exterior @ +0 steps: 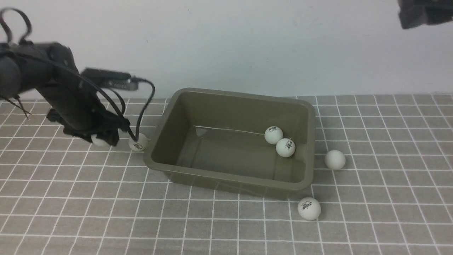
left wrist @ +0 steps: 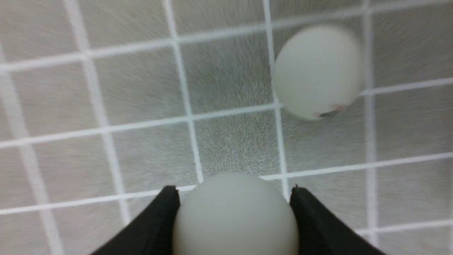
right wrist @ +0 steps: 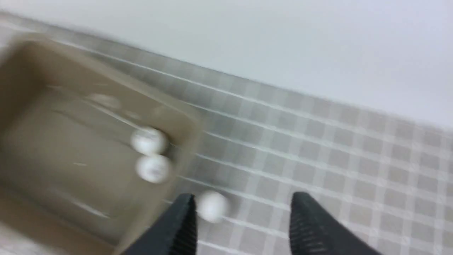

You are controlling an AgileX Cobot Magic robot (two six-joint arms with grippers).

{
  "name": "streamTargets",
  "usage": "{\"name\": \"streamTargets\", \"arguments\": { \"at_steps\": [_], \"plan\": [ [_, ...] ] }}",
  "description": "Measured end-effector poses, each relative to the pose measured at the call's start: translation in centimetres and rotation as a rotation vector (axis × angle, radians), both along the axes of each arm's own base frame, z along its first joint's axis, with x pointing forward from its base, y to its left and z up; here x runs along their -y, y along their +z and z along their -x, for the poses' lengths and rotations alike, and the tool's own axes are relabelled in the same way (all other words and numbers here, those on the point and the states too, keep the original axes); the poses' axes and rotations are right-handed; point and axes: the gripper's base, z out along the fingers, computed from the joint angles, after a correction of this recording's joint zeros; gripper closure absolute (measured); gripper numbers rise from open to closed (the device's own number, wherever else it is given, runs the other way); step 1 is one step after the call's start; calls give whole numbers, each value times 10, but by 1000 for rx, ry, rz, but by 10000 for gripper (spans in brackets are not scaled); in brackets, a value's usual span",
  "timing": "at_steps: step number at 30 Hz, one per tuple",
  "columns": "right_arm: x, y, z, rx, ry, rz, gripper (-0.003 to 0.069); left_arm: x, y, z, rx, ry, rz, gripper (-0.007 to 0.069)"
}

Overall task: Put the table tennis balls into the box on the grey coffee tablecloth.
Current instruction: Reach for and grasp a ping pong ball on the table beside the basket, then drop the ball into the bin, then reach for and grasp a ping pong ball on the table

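Left jaws around ball near box

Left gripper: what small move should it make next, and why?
Probably lift the left gripper slightly: its fingers sit against both sides of a ball held above the tablecloth, and the box rim beside it is higher than the ball.

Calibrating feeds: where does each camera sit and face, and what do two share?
Front: between the arms, facing forward over the olive-grey plastic box; left arm shows.
Left wrist: facing down at checked grey cloth; left pincer clasps a white plastic ball.
Right wrist: high, tilted down toward the box; open right pincer shows.
Shared: box, in front and right wrist.
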Motion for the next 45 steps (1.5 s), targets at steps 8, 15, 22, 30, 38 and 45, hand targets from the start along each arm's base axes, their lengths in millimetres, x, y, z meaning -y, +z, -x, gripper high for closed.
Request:
{"name": "streamTargets", "arguments": {
  "at_steps": [8,15,22,30,38,45],
  "plan": [
    [35,-115,-34,-296,-146,-144,402,67,86,26,206,-180,192,279],
    [20,-191,-78,-364,-108,-228,227,138,43,26,81,-361,219,267],
    [-1,-254,-101,-432,-81,-223,114,154,16,18,1,-402,168,50],
    [-14,-290,-112,-432,-81,-230,275,125,76,5,26,-356,23,326],
    [0,-241,-104,-426,-71,-197,296,23,109,-9,63,-79,3,628],
    [-27,-123,-70,-112,40,-318,296,-29,59,-27,-66,34,74,624]
  ]
}}
